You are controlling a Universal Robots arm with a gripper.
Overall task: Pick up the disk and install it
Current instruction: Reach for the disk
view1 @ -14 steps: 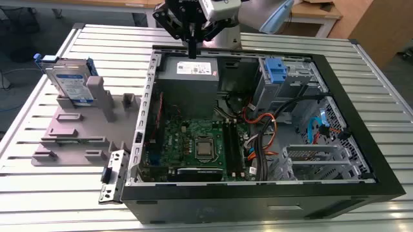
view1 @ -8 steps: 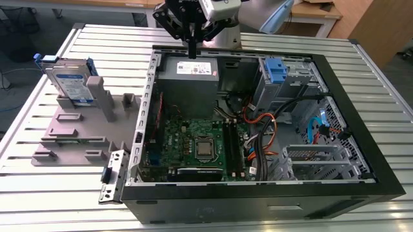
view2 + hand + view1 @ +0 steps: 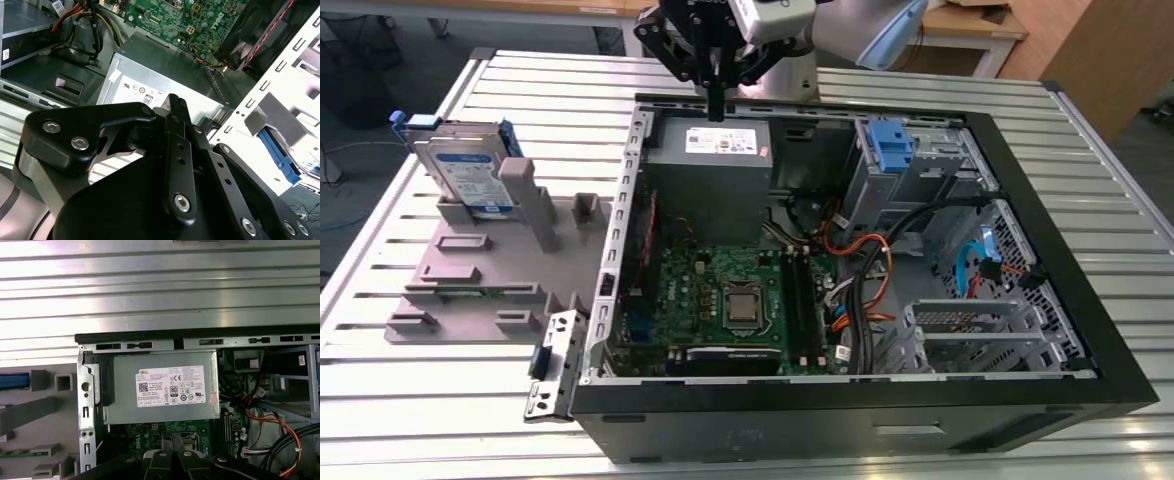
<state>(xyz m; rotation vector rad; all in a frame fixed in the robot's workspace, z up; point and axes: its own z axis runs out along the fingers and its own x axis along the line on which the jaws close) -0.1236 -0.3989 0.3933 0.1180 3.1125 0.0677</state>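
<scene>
The disk (image 3: 464,172) stands on edge in a grey holder (image 3: 480,262) on the table, at the exterior view's left of the open computer case. It is silver-grey with a white-and-blue label and blue rails. Its blue edge (image 3: 12,381) also shows in the first wrist view. My gripper (image 3: 718,110) hangs over the far end of the case, just above the grey power supply (image 3: 720,143), well apart from the disk. Its fingers (image 3: 175,102) are pressed together with nothing between them.
The open case (image 3: 854,415) lies on a slatted metal table (image 3: 400,400). Inside it are a green motherboard (image 3: 720,290), loose cables (image 3: 881,250) and a metal drive cage with a blue bracket (image 3: 890,148). The power supply (image 3: 165,390) sits directly below the gripper.
</scene>
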